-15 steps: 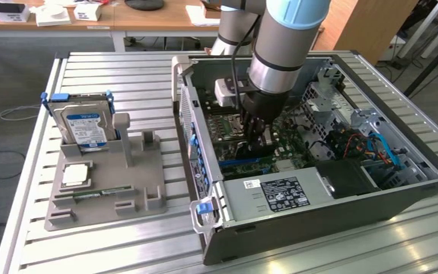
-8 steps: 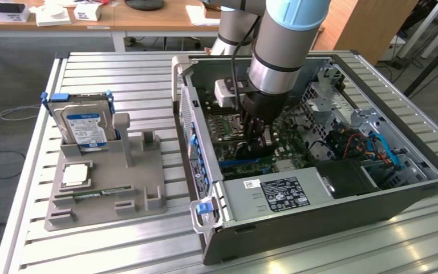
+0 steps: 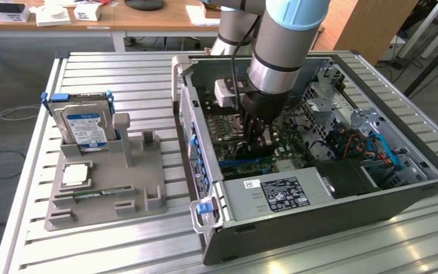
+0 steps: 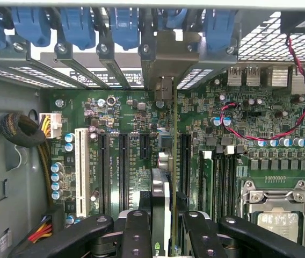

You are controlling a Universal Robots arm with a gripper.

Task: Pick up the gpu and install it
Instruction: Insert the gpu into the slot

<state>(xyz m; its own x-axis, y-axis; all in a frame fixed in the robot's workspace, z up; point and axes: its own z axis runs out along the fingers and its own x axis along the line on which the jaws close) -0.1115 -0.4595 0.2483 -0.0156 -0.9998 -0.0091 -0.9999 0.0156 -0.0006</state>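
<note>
Reaching down into the open grey metal computer case (image 3: 318,228) on the ribbed aluminium tabletop (image 3: 112,245), the arm carries the gpu (image 4: 160,196), a thin dark expansion card with a silver end bracket, edge-on between its black jaws. The jaws are partly closed and clamped on the card's two faces. Inside the case, the card hangs directly beneath the jaws, over the green motherboard (image 4: 125,107). Its long axis runs parallel to the black expansion slots (image 4: 123,166), with the bracket end toward the case's rear openings. Whether its edge is seated cannot be told.
</note>
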